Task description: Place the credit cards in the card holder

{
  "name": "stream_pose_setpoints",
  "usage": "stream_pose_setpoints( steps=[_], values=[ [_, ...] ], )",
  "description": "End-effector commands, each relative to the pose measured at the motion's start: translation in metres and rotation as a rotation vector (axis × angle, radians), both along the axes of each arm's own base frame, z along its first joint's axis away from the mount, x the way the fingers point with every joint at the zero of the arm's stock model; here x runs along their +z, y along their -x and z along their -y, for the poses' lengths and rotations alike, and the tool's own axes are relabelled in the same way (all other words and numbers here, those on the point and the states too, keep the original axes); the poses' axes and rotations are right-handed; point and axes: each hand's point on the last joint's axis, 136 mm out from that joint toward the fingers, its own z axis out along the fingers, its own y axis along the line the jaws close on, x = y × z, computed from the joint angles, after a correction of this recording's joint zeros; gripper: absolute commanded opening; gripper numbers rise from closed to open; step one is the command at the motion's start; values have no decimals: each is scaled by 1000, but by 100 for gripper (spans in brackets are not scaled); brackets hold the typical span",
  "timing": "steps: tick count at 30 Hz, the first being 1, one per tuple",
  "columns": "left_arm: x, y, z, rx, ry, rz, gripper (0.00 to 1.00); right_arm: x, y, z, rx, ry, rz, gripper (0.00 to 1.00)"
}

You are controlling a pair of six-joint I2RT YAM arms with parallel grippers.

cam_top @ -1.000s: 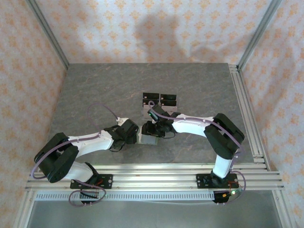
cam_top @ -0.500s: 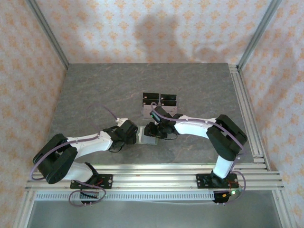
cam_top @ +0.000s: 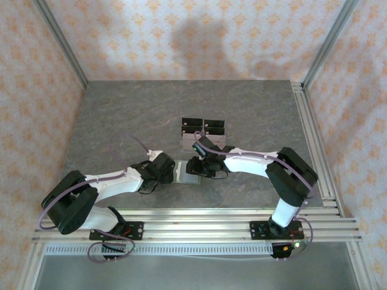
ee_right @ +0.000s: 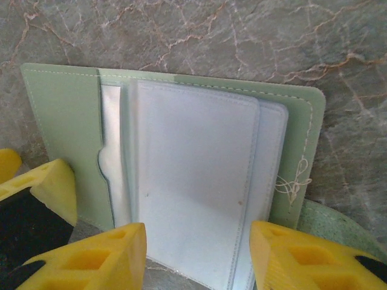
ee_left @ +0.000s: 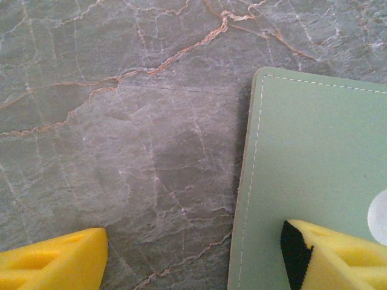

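Holder point(cam_top: 187, 176) lies open on the desk point(cam_top: 121, 121) between left end effector point(cam_top: 172, 174) and right end effector point(cam_top: 196, 168), barely moved since a second ago. Left wrist: jaws apart, one finger point(ee_left: 338, 257) pressing the flap point(ee_left: 314, 151). Right wrist: jaws apart, straddling sleeves point(ee_right: 193, 181) that look empty; loading seems not yet begun.

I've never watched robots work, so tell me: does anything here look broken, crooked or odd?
Nothing looks spilled or damaged. The green wallet lies open on the table, its clear sleeves slightly fanned, and the left claw has one finger over its cover.
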Motion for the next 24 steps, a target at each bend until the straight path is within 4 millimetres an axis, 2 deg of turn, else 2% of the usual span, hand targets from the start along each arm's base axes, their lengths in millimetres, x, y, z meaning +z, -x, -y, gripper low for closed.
stream_pose_setpoints(
  steps=[1, 13, 19, 24],
  values=[
    [-12, 9, -4, 11, 2, -43, 75, -6, -4, -4, -2, 3, -14, 48],
    [-19, 12, 2, 4, 21, -54, 74, 10, -14, -30, 37, -79, -7, 48],
    [-15, 10, 4, 3, 28, -43, 74, 21, -19, -40, 38, -115, 1, 48],
    [-9, 9, 3, 3, 34, -28, 74, 26, -21, -41, 39, -118, 7, 48]
  ],
)
